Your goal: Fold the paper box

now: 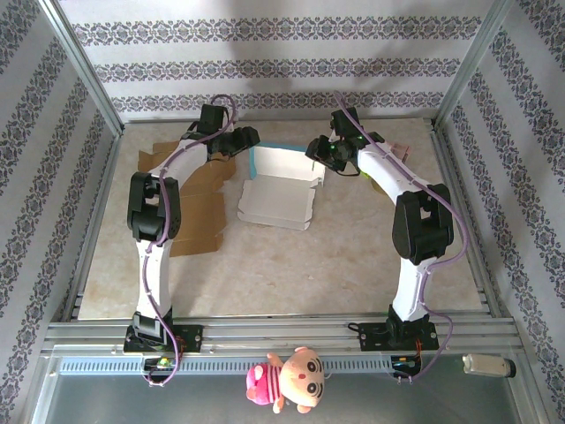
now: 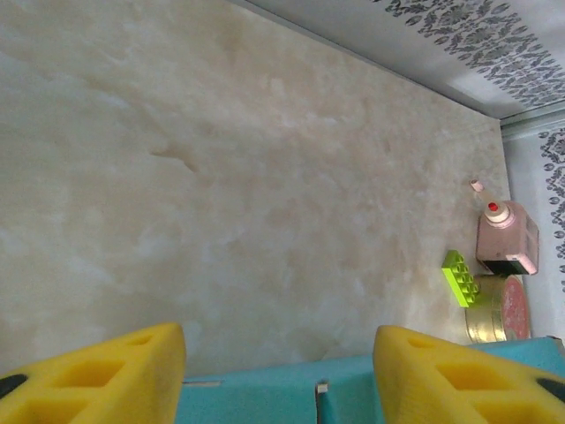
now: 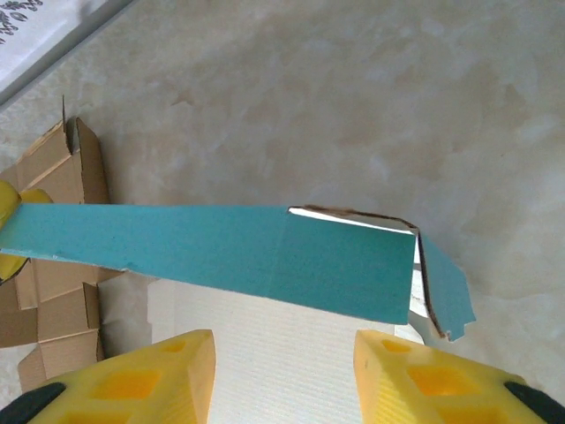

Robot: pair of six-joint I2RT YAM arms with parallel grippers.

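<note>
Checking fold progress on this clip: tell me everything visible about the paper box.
The paper box is thin card, teal outside, white inside, half folded. Its white base lies flat on the table; the rear wall stands up, an end flap bent at one corner. Brown cardboard lies on its left. The open left gripper and right gripper sit at the wall's ends; contact unclear.

- Paper box (image 1: 275,201) toward the back of the table (image 1: 265,274): white tray lying flat, teal wall raised along the far edge.
- Left gripper (image 1: 243,141) at the wall's left end, right gripper (image 1: 320,152) at its right end (finger spacing too small to judge).
- Flat brown cardboard (image 1: 201,212) just left of the box.
- Plush toy (image 1: 287,382) below the near rail (image 1: 265,331), bottom centre.
- Patterned walls (image 1: 265,66) on three sides.
</note>
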